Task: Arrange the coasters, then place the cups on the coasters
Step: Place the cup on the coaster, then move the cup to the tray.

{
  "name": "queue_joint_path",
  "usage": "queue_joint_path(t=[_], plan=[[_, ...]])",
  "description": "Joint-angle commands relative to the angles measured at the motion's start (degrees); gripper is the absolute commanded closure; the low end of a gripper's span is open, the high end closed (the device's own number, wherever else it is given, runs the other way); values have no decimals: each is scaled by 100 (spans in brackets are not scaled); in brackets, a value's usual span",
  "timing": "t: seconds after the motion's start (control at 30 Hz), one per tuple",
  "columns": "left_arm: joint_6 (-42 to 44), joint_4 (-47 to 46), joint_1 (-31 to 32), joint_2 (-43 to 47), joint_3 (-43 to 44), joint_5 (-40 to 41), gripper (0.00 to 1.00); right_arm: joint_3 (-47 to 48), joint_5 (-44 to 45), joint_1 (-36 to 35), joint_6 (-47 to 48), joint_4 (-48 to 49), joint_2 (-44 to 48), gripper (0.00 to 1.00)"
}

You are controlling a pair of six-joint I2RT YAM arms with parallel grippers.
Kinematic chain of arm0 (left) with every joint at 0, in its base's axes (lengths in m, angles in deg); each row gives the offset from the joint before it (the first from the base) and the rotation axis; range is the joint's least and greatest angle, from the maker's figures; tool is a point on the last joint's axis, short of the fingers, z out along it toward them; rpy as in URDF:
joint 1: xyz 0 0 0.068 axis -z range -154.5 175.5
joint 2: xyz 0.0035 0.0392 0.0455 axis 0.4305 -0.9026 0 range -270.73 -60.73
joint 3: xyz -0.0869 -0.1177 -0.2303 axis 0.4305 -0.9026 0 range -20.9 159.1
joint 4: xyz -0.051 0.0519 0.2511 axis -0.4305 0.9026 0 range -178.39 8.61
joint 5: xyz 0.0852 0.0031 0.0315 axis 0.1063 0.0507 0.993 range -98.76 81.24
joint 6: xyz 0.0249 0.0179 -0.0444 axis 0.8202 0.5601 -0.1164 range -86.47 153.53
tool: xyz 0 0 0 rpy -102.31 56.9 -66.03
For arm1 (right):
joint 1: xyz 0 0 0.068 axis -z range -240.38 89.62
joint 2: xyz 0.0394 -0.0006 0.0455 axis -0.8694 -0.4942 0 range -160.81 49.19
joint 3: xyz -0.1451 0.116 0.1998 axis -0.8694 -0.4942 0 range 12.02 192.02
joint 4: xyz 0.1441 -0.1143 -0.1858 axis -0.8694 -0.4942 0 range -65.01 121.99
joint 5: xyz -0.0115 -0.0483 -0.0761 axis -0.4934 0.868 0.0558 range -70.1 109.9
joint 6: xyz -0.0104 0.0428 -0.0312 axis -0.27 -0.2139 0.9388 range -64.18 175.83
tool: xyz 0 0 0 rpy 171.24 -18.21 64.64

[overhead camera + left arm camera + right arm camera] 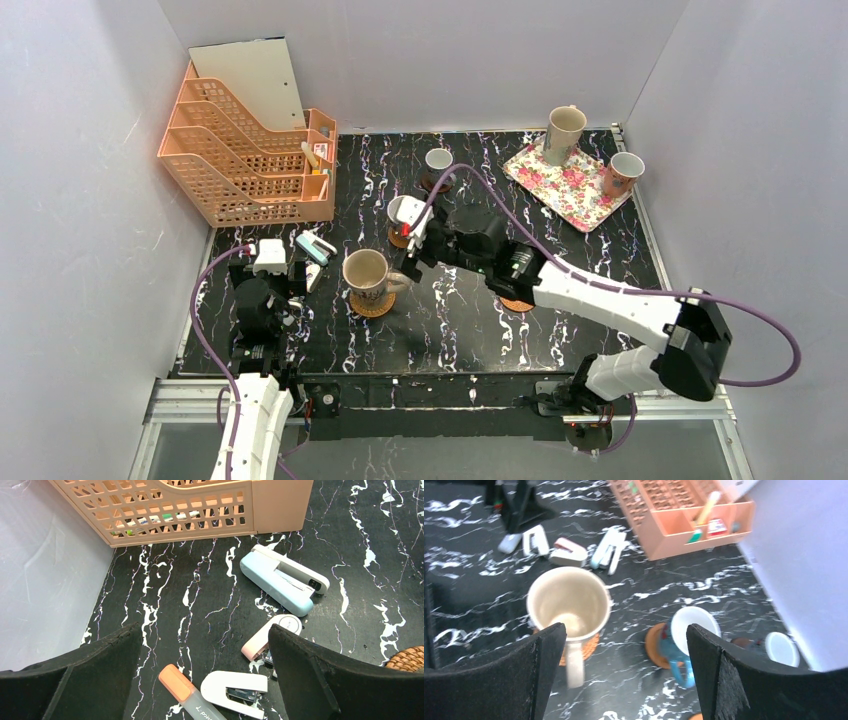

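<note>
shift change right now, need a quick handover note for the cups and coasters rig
Left end effector: open, empty, above the staplers.
Right end effector: open, empty, between the large beige mug and the near blue mug.
Done: large beige mug on wicker coaster; near blue mug on brown coaster; far blue mug on dark coaster.
Left: second beige mug and orange mug stand on the floral tray. A bare coaster lies under the right arm; fifth coaster not visible.
</note>
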Motion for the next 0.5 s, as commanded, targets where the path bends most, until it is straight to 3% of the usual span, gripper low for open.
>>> queue_joint_path(t=[0.0,0.17,0.47], plan=[[-8,-136,-25,16,-85,82,6,-171,1285,8,360,947,545,2],[20,-135,-27,10,-105,11,6,-175,2093,529,478,1397,937,2],[125,-128,-25,-161,-108,-404,7,328,2009,2810,-236,638,1119,2]])
